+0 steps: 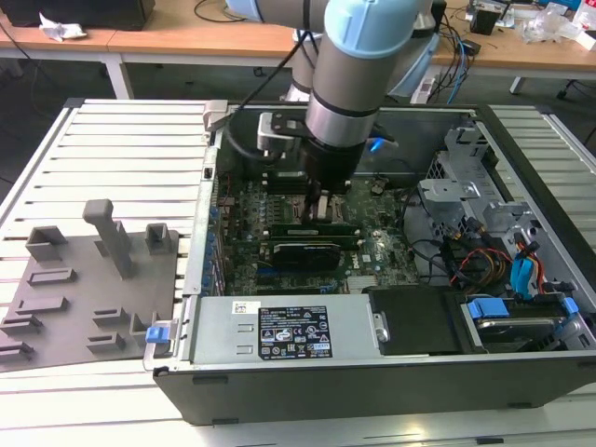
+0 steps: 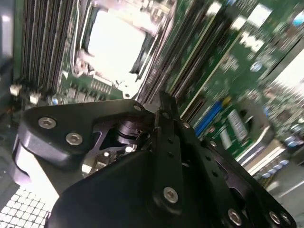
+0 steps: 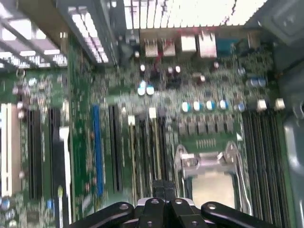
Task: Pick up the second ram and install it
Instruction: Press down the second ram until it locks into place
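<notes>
- Gripper (image 1: 321, 209) is down inside the open computer case (image 1: 521, 158), over the motherboard (image 1: 382, 251), at the memory slots (image 3: 142, 152) beside the CPU socket (image 3: 206, 166).
- Fingers (image 3: 164, 190) are drawn together to a narrow seam in both wrist views. Clenched, as far as I can judge. I cannot tell whether they nip the top edge of a stick.
- In the exterior view a long green stick, which I take for the second ram (image 1: 343, 226), lies lengthwise along the slot row, directly under the fingertips and running out to the exterior view's right of them.
- Grey fixture tray (image 1: 93, 298), well to the exterior view's left of the case, has no green stick visible on it. Pick-up looks done.
- Progress, as a judgement: late stage, with the stick at the slot. Whether it is fully seated and the end clips are latched cannot be made out.
- Power supply (image 1: 279, 331) on the near side is well apart from the arm.
</notes>
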Controlling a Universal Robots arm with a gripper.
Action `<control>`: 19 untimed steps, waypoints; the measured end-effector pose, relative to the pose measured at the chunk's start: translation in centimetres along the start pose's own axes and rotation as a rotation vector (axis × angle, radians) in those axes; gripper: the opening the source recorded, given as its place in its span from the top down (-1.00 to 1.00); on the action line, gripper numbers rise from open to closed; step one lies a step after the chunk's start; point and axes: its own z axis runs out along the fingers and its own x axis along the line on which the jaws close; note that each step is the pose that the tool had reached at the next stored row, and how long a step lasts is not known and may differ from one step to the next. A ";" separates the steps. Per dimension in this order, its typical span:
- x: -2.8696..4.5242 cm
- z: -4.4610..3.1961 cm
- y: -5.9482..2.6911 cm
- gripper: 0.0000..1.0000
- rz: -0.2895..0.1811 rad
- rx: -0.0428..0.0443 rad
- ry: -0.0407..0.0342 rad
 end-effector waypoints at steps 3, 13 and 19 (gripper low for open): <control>0.16 0.58 1.64 0.79 0.000 0.0042 -0.0002; -0.06 -0.50 -0.29 0.79 0.000 -0.0088 -0.0027; -0.17 -1.78 -0.63 0.79 0.000 -0.0104 -0.0036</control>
